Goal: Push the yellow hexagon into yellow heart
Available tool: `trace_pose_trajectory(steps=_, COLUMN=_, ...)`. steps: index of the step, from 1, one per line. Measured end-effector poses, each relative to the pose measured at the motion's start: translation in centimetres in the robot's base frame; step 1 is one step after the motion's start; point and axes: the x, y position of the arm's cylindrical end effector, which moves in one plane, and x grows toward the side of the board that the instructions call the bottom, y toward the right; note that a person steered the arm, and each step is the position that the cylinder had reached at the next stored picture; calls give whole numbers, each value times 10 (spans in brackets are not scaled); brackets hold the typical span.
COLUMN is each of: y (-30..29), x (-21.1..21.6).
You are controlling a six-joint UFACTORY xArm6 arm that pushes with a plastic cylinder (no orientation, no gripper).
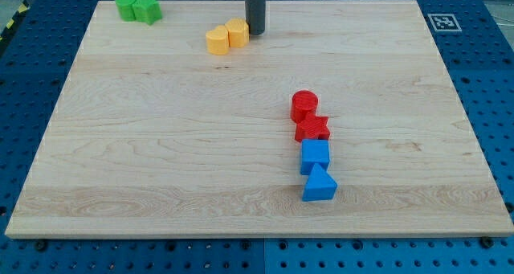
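Note:
The yellow hexagon (238,32) sits near the view's top centre, touching the yellow heart (217,41) on its lower left. My tip (255,31) stands right against the hexagon's right side, with the rod rising out of the view's top.
Two green blocks (137,7) sit together at the view's top left. A red cylinder (304,104), a red star (312,128), a blue cube (316,155) and a blue triangle (319,184) form a column right of centre. The wooden board (161,145) lies on a blue pegboard.

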Motion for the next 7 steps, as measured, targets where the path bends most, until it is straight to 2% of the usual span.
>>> trace_pose_trajectory(steps=7, y=-35, x=-3)
